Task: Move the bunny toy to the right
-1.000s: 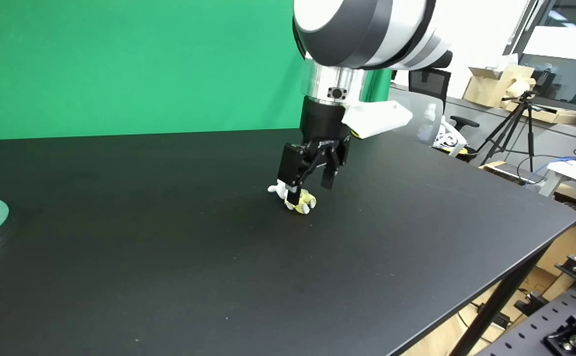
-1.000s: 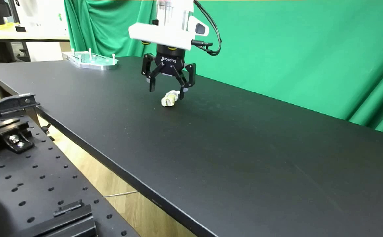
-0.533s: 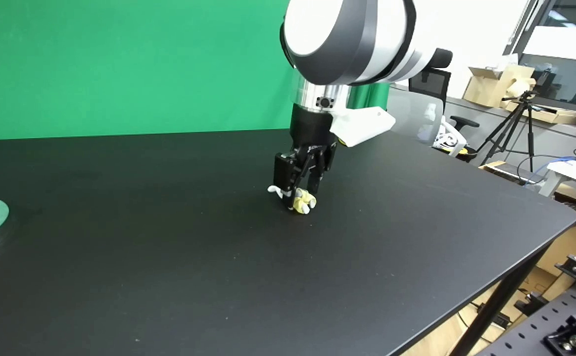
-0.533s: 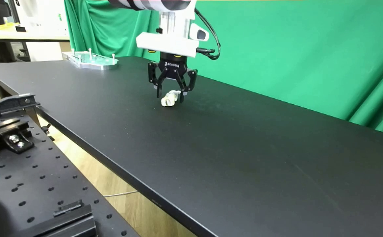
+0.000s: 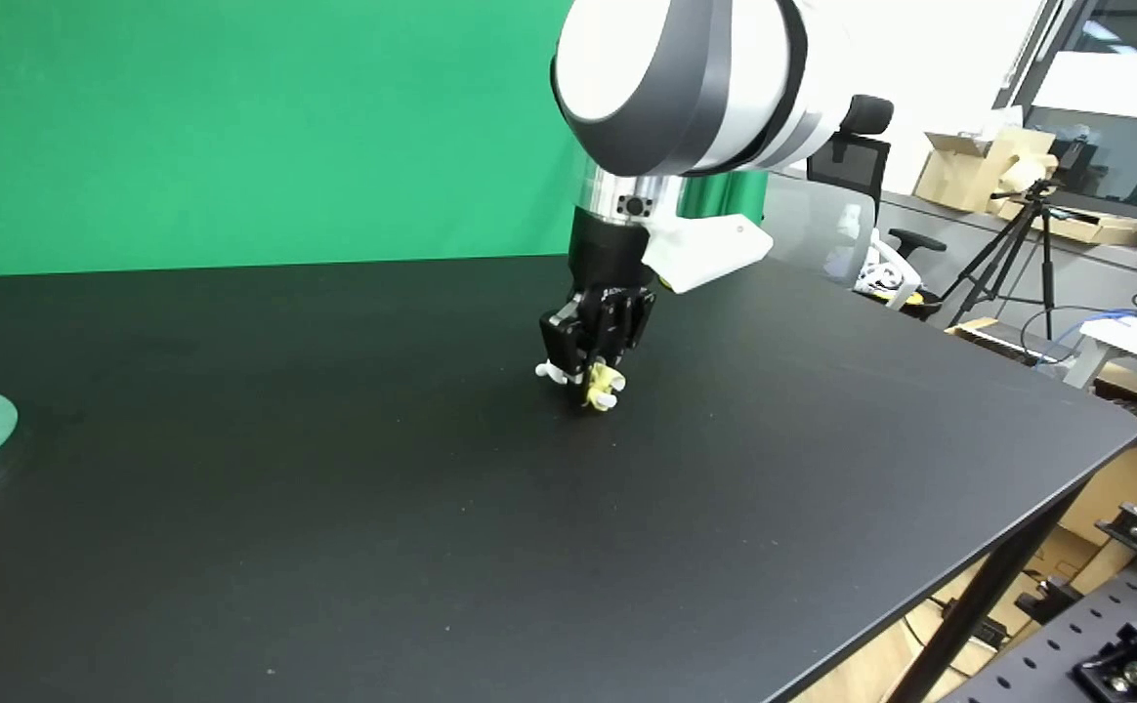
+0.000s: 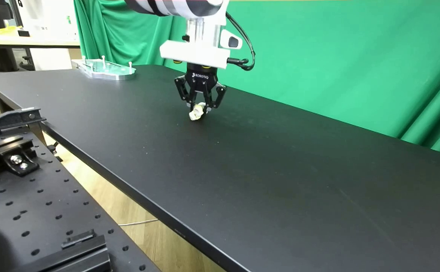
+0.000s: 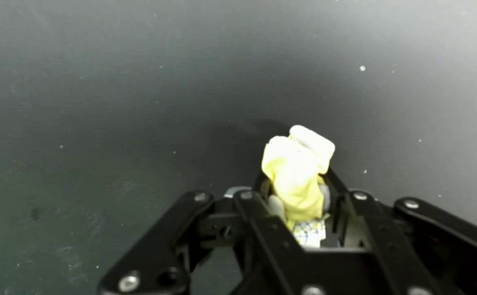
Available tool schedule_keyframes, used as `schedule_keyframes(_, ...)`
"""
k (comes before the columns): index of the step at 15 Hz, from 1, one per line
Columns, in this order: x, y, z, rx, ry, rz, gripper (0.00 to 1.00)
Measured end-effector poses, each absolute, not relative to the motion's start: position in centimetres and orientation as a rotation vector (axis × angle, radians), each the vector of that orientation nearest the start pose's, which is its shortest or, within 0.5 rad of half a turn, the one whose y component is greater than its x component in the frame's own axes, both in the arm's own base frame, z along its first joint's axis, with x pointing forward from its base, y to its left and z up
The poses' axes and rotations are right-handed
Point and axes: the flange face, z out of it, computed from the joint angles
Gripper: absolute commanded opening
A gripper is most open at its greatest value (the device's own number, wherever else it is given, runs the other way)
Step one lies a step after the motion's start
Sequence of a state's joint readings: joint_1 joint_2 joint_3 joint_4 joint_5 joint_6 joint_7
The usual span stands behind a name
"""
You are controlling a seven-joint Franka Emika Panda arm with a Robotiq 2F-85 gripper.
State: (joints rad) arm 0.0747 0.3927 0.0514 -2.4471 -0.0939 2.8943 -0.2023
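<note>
"Wrist view is up! What's it showing?"

"Bunny toy (image 7: 296, 178), yellow and cream-white, caught right between my fingers (image 7: 339, 186)! They're pinched in on it from both sides, and that's a hold."

"And from outside?"

"Both exterior views have my gripper (image 6: 200, 108) pointing down at the black table (image 6: 261, 181), toy at the tips. In an exterior view its white end (image 5: 551, 372) pokes out past me, yellow showing opposite. Touching the tabletop or just clear of it? I can't tell!"

"Wider still?"

"Green backdrop (image 6: 337, 64) behind the table in both exterior views. In an exterior view a pale greenish plate (image 6: 110, 71) with white posts (image 6: 104, 61) sits at the table's far end, well apart from me. In an exterior view a tripod (image 5: 1047, 264) stands beyond the table."
</note>
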Motion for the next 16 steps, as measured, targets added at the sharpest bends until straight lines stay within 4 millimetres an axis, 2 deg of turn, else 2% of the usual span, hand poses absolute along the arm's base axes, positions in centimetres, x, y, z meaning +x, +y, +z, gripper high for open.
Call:
schedule_keyframes(6, 48.0, 4.3, 15.3, -3.113, -0.485, -0.035, 0.08)
schedule_keyframes(13, 47.5, -0.7, 19.7, -3.139, -0.262, -0.101, 0.08)
schedule_keyframes(16, 47.2, -3.0, 20.5, -3.153, -0.187, -0.119, 0.08)
